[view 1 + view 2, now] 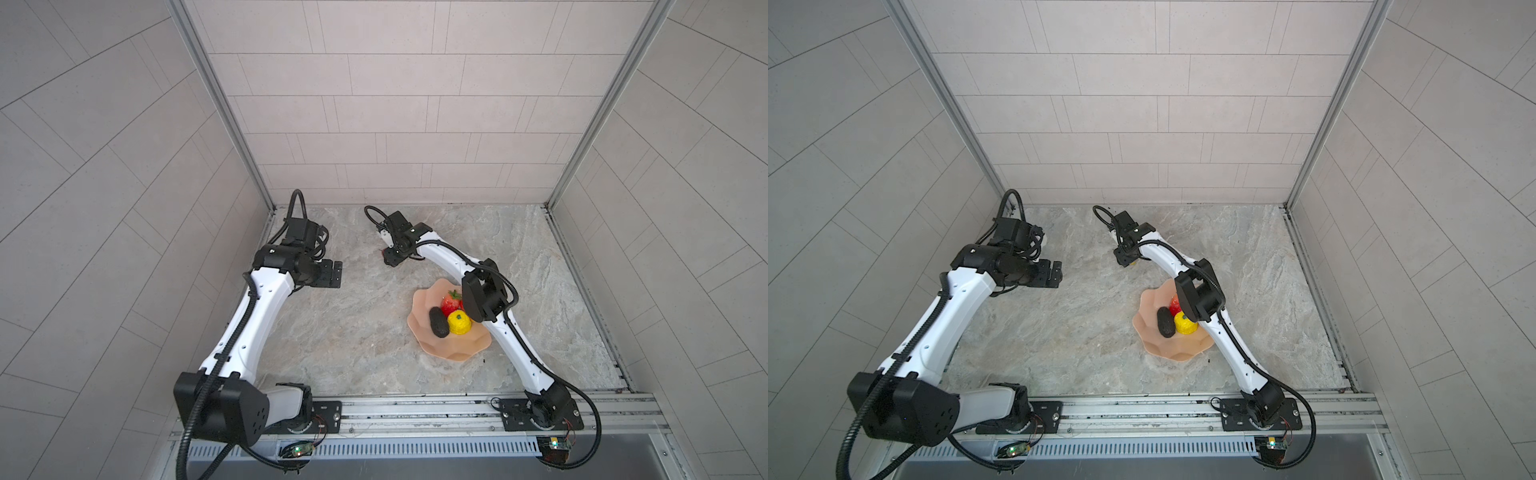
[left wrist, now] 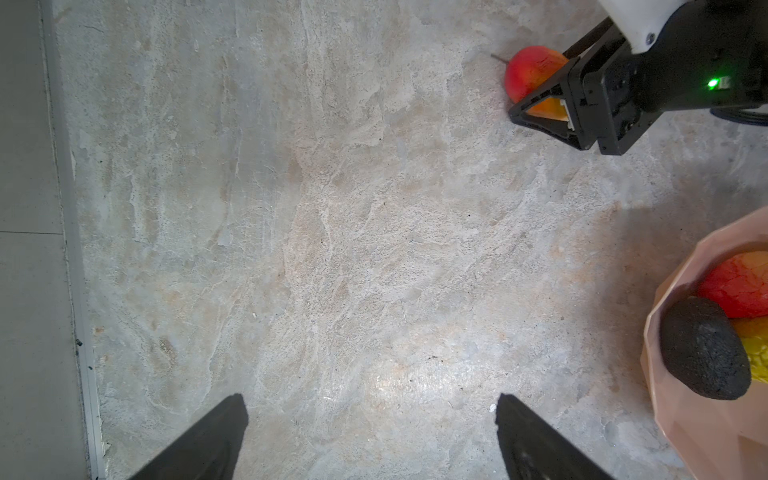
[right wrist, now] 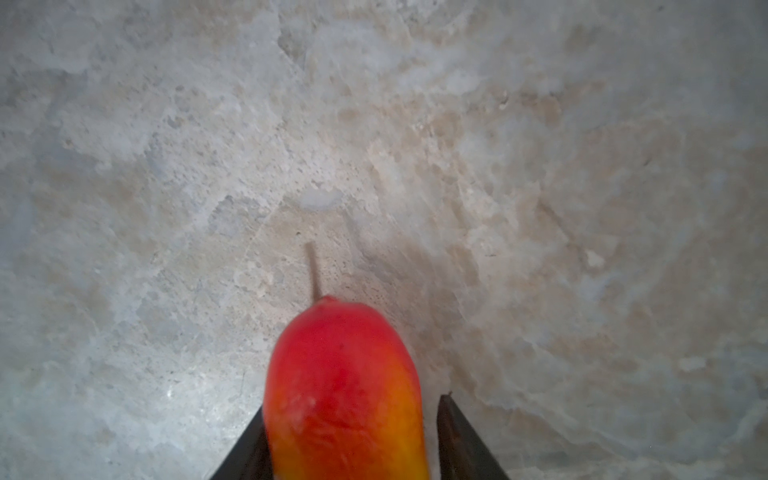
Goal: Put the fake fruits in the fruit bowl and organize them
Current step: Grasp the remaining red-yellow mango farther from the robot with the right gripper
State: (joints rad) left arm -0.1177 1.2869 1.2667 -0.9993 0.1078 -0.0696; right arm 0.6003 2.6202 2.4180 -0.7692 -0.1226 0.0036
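A red-orange mango lies on the stone table at the far middle, its stem pointing away. My right gripper is shut on it, low at the table, also seen in both top views; a thin sliver shows beside one fingertip. The peach fruit bowl holds a strawberry, a bumpy yellow fruit and a dark oval fruit. My left gripper hangs open and empty over bare table at the left.
The right arm's elbow hangs over the bowl's right side and hides part of it. Tiled walls with metal corner posts close in the table on three sides. A metal rail runs along the front edge.
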